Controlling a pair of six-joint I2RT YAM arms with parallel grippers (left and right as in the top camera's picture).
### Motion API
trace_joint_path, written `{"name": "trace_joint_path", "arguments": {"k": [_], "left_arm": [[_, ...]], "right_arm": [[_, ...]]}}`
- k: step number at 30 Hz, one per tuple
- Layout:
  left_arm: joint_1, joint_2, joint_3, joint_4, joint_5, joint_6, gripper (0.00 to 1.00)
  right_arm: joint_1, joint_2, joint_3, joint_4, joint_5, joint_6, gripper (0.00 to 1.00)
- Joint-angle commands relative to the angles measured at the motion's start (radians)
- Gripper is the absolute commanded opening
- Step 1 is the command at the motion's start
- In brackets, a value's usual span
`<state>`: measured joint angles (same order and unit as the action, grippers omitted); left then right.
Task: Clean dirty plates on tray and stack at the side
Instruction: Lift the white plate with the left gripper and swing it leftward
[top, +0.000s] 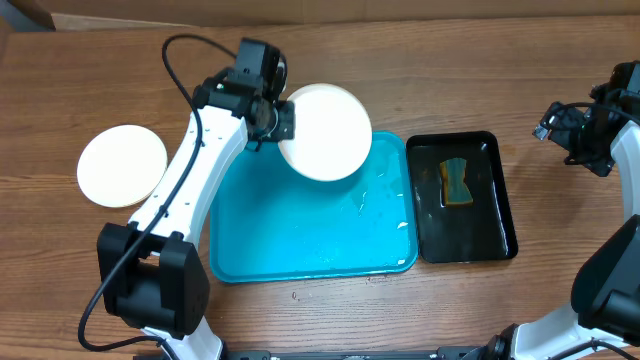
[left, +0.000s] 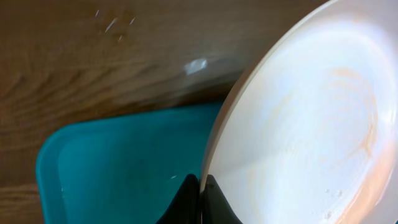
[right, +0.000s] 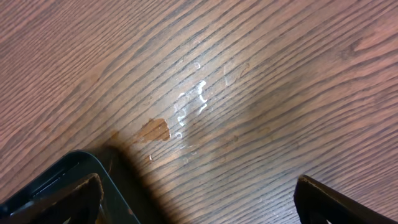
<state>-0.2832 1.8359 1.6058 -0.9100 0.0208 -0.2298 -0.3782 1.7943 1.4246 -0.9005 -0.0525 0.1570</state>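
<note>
- Turquoise plastic marks the tray (top: 300, 235), which lies mid-desk in the overhead view with droplets scattered on its floor.
- Taking the tray as the clock's centre and the far edge of the desk (top: 450, 70) as twelve, the left arm rises from its base at seven and slants up to its wrist at eleven.
- The left hand (top: 278, 125) is clamped on the rim of a white plate (top: 325, 131), its fingers pinched together on the plate's nine o'clock edge.
- That plate is held off the surface at twelve, partly over the tray's far rim and partly over bare desk. The left wrist view shows faint orange streaks across its face.
- A second plate (top: 122, 165), cream-white, lies flat on the desk at nine, well apart from the tray.
- At three, just beside the tray, sits a black tray (top: 490, 225) with a sponge (top: 457, 181) in it.
- The right arm comes in from the four o'clock edge. The right hand (right: 199, 202) hangs at two with its fingers spread wide apart, holding nothing, over bare wood with a wet patch (right: 193, 102), beside the black tray's corner.
</note>
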Motion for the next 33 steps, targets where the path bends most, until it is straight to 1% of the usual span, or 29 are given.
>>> {"name": "trace_joint_path", "arguments": {"k": [1,4,8,12,16,19,23,25,27,29,33], "left_arm": [[-0.093,-0.007,0.07,0.014,-0.074,0.021,0.04],[-0.177,-0.007,0.079,0.042,-0.184,0.021,0.04],[-0.326,-0.007,0.079,0.092,-0.36,0.021,0.04],[-0.482,-0.004,0.079,0.157,-0.5,0.034,0.04],[-0.637,0.012,0.079,0.217,-0.681,0.136,0.04],[-0.733,0.03,0.079,0.262,-0.86,0.216,0.04],[-0.832,0.058,0.079,0.358,-1.076,0.376,0.04],[-0.866,0.07,0.079,0.414,-1.155,0.452,0.04],[-0.892,0.077,0.079,0.459,-1.199,0.516,0.04],[-0.909,0.078,0.079,0.501,-1.211,0.558,0.04],[-0.921,0.078,0.079,0.554,-1.21,0.573,0.04]], "right_arm": [[0.002,-0.008,0.002,0.005,-0.001,0.003,1.0],[0.002,-0.008,0.002,0.005,-0.001,0.003,1.0],[0.002,-0.008,0.002,0.005,-0.001,0.003,1.0],[0.002,-0.008,0.002,0.005,-0.001,0.003,1.0],[0.002,-0.008,0.002,0.005,-0.001,0.003,1.0],[0.002,-0.008,0.002,0.005,-0.001,0.003,1.0],[0.002,-0.008,0.002,0.005,-0.001,0.003,1.0],[0.002,-0.008,0.002,0.005,-0.001,0.003,1.0],[0.002,-0.008,0.002,0.005,-0.001,0.003,1.0],[0.002,-0.008,0.002,0.005,-0.001,0.003,1.0],[0.002,-0.008,0.002,0.005,-0.001,0.003,1.0]]}}
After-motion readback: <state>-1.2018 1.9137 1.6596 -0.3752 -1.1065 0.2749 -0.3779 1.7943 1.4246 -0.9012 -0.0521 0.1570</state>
